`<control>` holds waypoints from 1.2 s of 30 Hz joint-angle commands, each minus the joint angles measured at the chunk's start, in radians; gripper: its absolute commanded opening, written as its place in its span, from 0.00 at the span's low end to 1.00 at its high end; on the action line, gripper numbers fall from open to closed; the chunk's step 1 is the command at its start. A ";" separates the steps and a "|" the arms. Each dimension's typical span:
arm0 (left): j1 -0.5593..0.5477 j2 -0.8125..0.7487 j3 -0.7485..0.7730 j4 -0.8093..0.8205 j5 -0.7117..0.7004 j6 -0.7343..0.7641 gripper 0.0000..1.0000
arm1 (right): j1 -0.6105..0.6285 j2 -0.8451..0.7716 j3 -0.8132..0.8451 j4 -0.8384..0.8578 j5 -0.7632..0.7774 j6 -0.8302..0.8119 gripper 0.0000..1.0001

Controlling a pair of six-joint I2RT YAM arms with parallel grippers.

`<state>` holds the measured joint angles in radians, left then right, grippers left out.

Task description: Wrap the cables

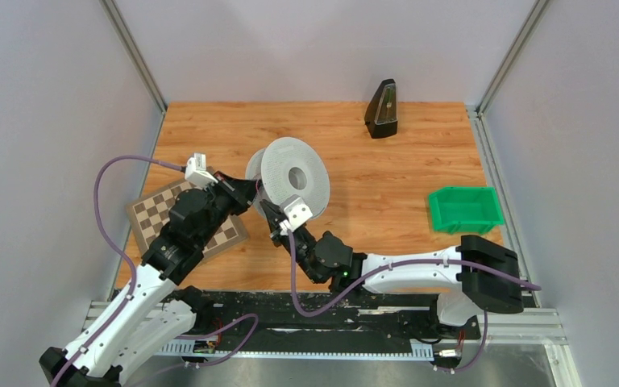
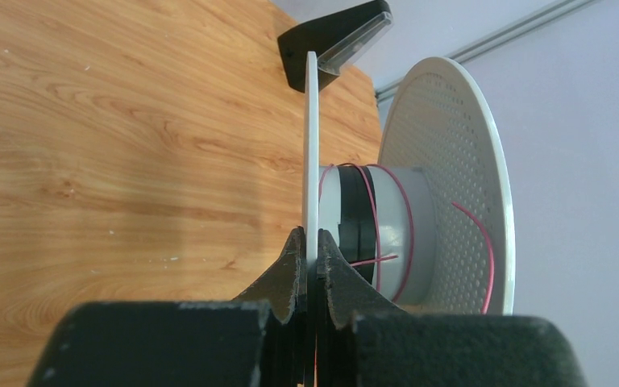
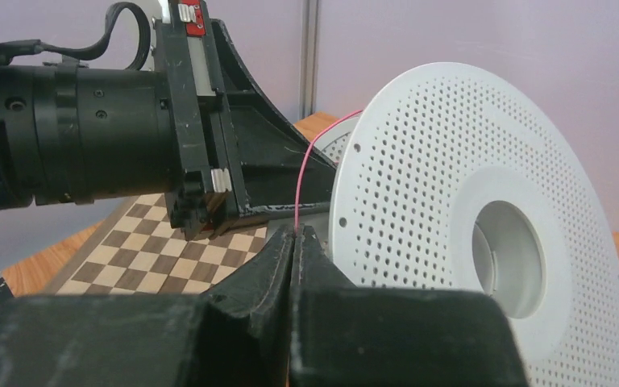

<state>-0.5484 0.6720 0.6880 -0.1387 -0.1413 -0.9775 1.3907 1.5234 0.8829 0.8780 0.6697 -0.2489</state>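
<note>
The cable (image 3: 302, 173), thin and pink, sits in a few loose turns on the white spool (image 1: 294, 179), which is at mid-table (image 1: 395, 193). The left gripper (image 2: 310, 251) is clamped on one flange (image 2: 312, 145) and should hold it steady. The right gripper (image 3: 297, 239), pinched shut on the cable, should draw it taut (slack turns would likely slip). Both arms reach forward and converge at the spool.

One white spool (image 1: 294, 179) was out there, two perforated flanges (image 2: 451, 185) on it, and just the one pink cable (image 3: 297, 205). One checkerboard (image 1: 149, 211) lay on the desk (image 1: 371, 177), one green bin (image 1: 451, 216), one black wedge (image 1: 382, 109). Two arms were in play: left arm (image 1: 141, 290), right arm (image 1: 411, 274).
</note>
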 commanded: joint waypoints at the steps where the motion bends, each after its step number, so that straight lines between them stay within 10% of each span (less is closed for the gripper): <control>1: 0.000 -0.039 0.014 0.075 -0.016 0.002 0.00 | -0.013 0.048 0.092 -0.060 0.097 0.089 0.00; 36: 0.001 -0.171 -0.118 0.052 0.005 -0.084 0.00 | -0.141 0.261 0.385 -0.571 0.231 0.554 0.06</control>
<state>-0.5312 0.5526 0.5438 -0.1871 -0.2710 -0.9833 1.3430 1.7485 1.2167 0.3634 0.8059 0.2409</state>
